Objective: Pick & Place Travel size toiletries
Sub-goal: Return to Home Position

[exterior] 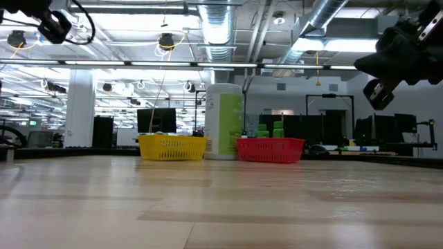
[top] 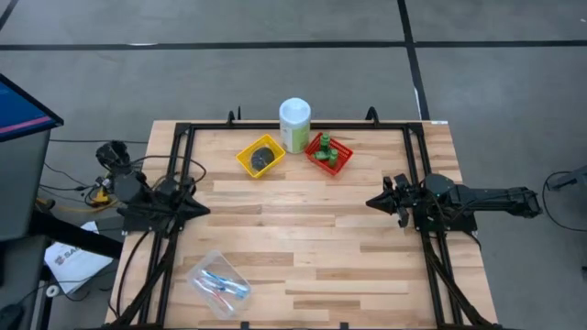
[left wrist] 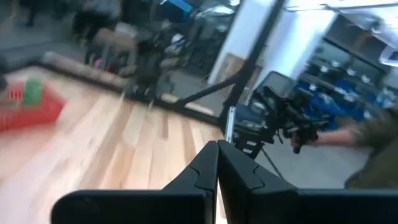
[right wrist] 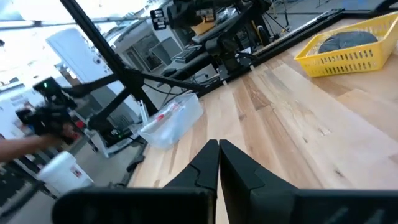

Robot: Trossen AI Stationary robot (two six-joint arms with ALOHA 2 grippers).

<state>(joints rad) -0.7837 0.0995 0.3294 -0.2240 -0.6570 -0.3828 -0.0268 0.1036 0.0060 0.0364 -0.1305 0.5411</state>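
Observation:
A yellow basket (top: 260, 156) at the table's far side holds a dark round object (right wrist: 348, 42). A red basket (top: 329, 153) right of it holds small green bottles (top: 323, 150). Thin blue, white and pink sticks lie in a clear tray (top: 218, 282) near the table's near-left edge, also in the right wrist view (right wrist: 172, 122). My left gripper (top: 204, 210) hovers at the table's left side, shut and empty (left wrist: 217, 149). My right gripper (top: 371, 203) hovers at the right side, shut and empty (right wrist: 219, 149).
A tall pale-green canister with a white cap (top: 294, 125) stands between the two baskets at the far edge. A black frame (top: 183, 133) runs along the table's sides. A person's sleeve (left wrist: 373, 146) shows beyond the table. The table's middle (top: 293, 220) is bare wood.

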